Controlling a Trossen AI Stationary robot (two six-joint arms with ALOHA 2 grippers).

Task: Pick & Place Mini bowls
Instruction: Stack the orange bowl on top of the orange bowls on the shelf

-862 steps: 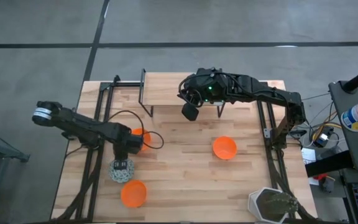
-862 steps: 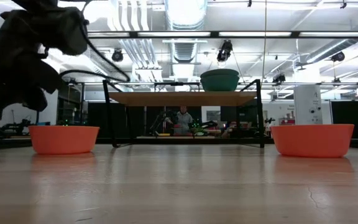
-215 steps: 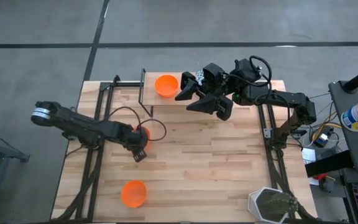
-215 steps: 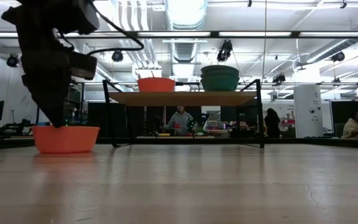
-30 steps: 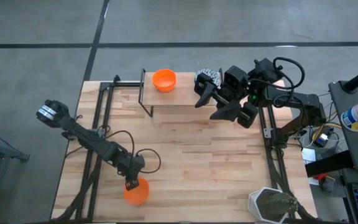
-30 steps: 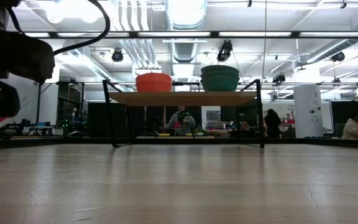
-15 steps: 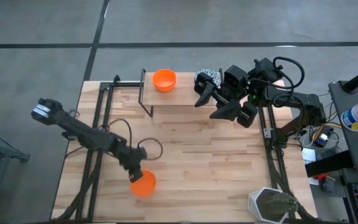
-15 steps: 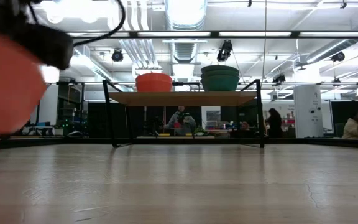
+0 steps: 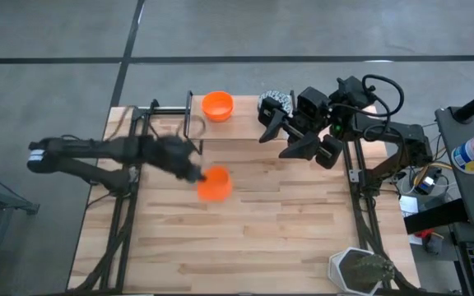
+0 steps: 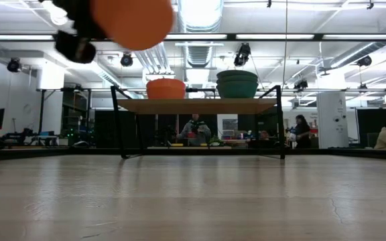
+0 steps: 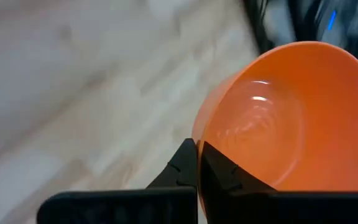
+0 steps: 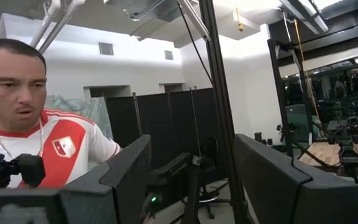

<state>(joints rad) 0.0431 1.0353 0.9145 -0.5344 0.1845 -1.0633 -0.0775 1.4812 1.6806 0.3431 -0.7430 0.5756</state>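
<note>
My left gripper (image 9: 192, 170) is shut on a plain orange mini bowl (image 9: 214, 183), high above the middle of the table; the low view shows that bowl (image 10: 133, 20) near the top of the picture. Another orange bowl (image 9: 217, 105) and a stack of speckled bowls (image 9: 275, 100) stand on the raised shelf (image 10: 196, 105) at the far edge. My right gripper (image 9: 271, 128) hovers open beside the speckled stack, with nothing between its fingers (image 12: 126, 174). My left gripper pinches the orange bowl's rim (image 11: 197, 134) between its two fingers, one finger inside the bowl (image 11: 222, 174) and one outside. The bowl is lifted clear of the table and sticks out beyond the fingertips, tilted.
A white hexagonal plant pot (image 9: 357, 270) stands at the table's near right corner. The shelf's black wire frame (image 9: 190, 123) rises at the far left of the shelf. A person shows in the room beyond the table in the right wrist view.
My left gripper has lifted the orange bowl off the table's near left part and carried it up, toward the far edge and to the right, nearer the shelf. The bowl now hangs clear, high above the table.
</note>
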